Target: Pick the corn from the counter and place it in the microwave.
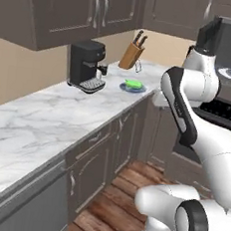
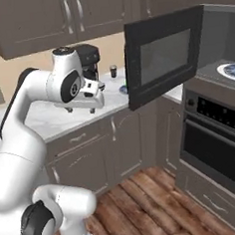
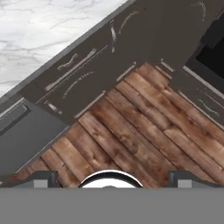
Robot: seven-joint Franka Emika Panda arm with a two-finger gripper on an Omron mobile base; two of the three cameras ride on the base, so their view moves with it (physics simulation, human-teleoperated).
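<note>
The counter is seen running along the wall, white marble over dark cabinets, and is taken here as the landmark. At its far end the microwave is set above an oven, with its door swung open toward the counter and a blue patterned plate lying inside. A black coffee machine is stood on the counter near the back wall, with a knife block farther along in the corner. The corn is seen lying on a small blue plate on the counter, just beside the coffee machine and toward the microwave. The gripper is held over the floor in front of the counter, well apart from the corn; its fingertips are set wide apart, with nothing between them and wooden floor below.
</note>
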